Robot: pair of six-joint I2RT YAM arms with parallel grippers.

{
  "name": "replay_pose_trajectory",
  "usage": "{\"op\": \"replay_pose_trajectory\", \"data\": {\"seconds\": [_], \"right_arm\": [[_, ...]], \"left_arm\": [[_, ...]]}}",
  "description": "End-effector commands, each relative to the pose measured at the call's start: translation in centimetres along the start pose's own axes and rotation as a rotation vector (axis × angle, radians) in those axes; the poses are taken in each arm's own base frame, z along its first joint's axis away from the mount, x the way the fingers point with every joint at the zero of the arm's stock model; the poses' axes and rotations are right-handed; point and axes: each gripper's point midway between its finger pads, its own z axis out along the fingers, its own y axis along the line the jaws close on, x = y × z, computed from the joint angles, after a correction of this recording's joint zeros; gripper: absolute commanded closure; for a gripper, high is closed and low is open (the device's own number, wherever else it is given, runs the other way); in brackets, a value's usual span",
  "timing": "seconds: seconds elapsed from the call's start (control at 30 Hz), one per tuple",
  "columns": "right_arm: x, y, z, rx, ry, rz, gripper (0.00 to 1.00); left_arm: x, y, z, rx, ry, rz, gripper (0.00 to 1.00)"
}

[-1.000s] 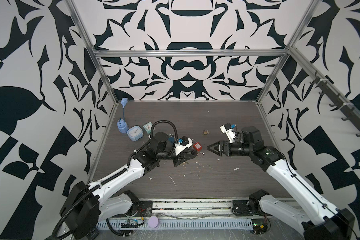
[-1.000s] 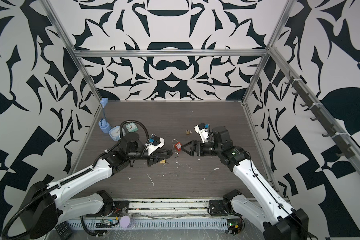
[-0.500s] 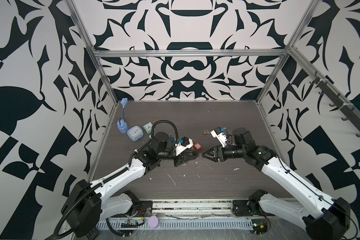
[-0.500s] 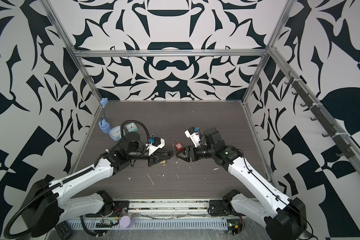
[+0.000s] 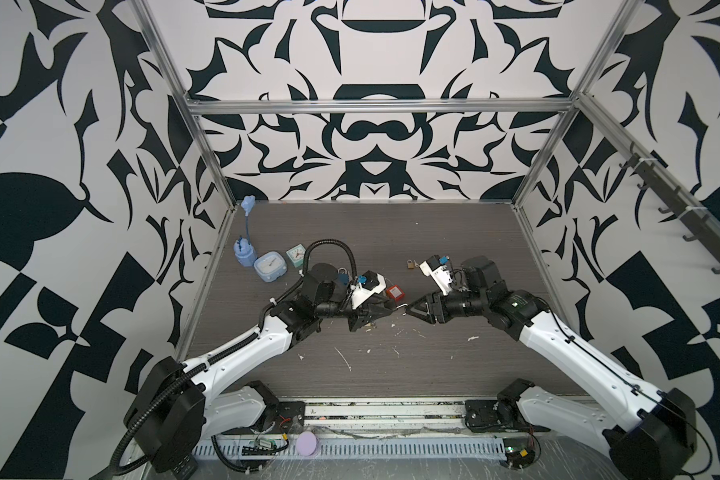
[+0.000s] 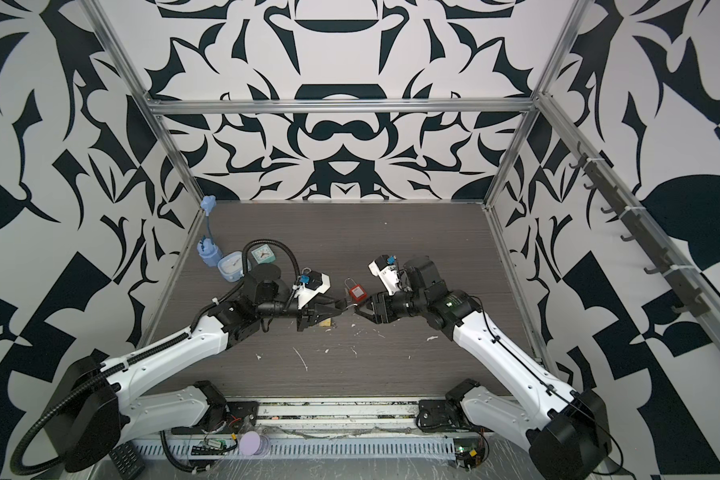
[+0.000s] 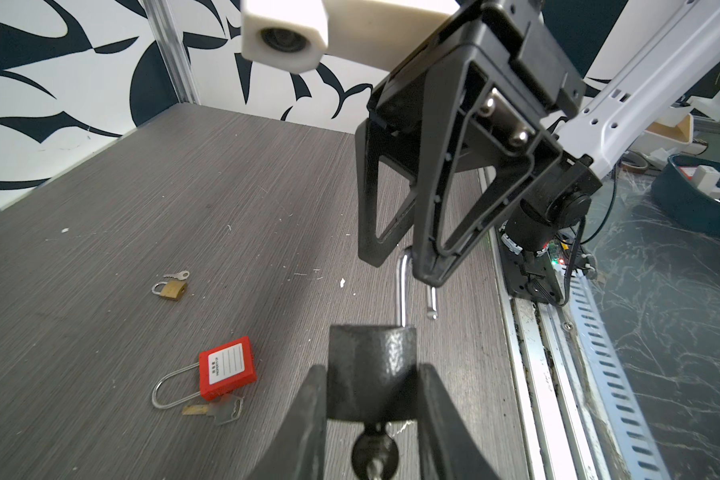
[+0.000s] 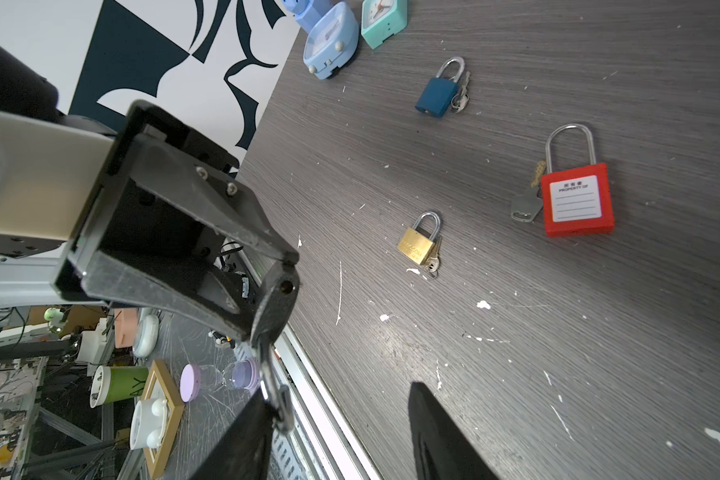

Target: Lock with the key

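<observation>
On table (image 5: 433, 365) centre: left gripper (image 5: 385, 312) clamps grey padlock (image 7: 371, 353); right gripper (image 7: 402, 268) apart round shackle (image 7: 402, 291); red padlock (image 5: 394, 292) at 12 o'clock, "PROPERTY OF".

Black padlock (image 7: 371, 370), red padlock (image 8: 577, 205), brass padlock (image 8: 417, 245)

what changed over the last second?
Right gripper moved left to the left gripper, its jaws narrowing around the open shackle, not yet clamped. Left gripper kept holding the black padlock; red padlock unmoved.
</observation>
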Motion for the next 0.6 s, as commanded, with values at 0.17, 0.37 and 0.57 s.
{"op": "replay_pose_trajectory", "data": {"seconds": [0.17, 0.37, 0.57], "right_arm": [[-2.7, -0.4, 0.1, 0.056, -0.071, -0.052, 0.48], [-2.7, 0.1, -0.7, 0.050, -0.100, -0.047, 0.45], [-3.2, -0.9, -3.1, 0.182, -0.167, 0.035, 0.39]], "left_arm": [[-1.3, -0.7, 0.3, 0.069, -0.033, 0.009, 1.00], [-1.2, -0.2, 0.5, 0.044, -0.029, 0.005, 1.00], [0.2, 0.6, 0.8, -0.021, 0.019, 0.074, 1.00]]}}
